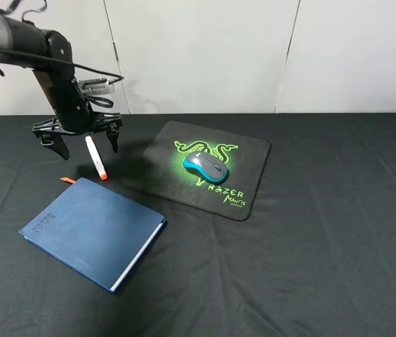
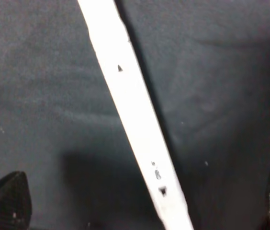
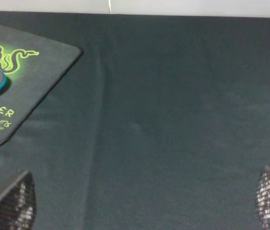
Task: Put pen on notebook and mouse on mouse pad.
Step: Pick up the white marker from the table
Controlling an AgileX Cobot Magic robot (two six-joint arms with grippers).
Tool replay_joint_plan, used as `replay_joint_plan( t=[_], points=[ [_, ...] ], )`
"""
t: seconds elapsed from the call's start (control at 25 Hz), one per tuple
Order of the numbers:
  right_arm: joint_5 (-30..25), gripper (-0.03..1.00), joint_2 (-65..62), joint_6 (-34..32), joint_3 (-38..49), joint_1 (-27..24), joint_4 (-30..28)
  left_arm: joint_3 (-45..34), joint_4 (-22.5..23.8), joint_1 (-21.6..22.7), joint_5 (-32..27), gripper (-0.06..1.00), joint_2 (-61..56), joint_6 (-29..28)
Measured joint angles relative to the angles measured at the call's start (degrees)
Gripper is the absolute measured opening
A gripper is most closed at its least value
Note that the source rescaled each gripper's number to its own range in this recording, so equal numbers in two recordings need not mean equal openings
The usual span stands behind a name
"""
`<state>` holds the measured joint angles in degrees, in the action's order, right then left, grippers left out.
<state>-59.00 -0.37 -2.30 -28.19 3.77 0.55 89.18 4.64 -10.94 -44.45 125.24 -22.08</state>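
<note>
Farthest left, the black left gripper [image 1: 90, 149] hangs low over the black cloth-covered table [image 1: 324, 267], its jaws spread wide and gripping nothing; the thick white pen [image 1: 95, 157] with the orange-red cap lies flat on the cloth between the two fingertips, its white end under the gripper and its capped end pointing towards the front edge of the table; in the left wrist view the pen [image 2: 135, 120] runs slantwise between the dark fingertips [image 2: 8, 203] and touches neither; just in front of the cap lies the dark blue hardcover notebook [image 1: 89, 230], closed, set at an angle, its orange ribbon bookmark [image 1: 67, 180] showing at the far corner, and the pen is near that corner but apart from it; further right the square black cloth mouse pad [image 1: 251, 158] with the green snake logo lies flat, with the small grey and teal-blue mouse [image 1: 206, 166] resting on the logo; the right gripper [image 3: 142, 203] shows only in its own wrist view, wide open above bare cloth beside the pad, holding nothing.
</note>
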Motion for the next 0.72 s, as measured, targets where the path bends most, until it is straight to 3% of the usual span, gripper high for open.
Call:
replay_joint_plan(
  t=[0.48, 0.72],
  points=[
    [0.0, 1.00, 0.0, 0.0, 0.0, 0.0, 0.0, 0.3, 2.3, 0.0, 2.2, 0.93, 2.9, -0.4],
    [0.0, 1.00, 0.0, 0.0, 0.0, 0.0, 0.0, 0.3, 2.5, 0.0, 2.9, 0.80, 3.2, -0.4]
  ],
)
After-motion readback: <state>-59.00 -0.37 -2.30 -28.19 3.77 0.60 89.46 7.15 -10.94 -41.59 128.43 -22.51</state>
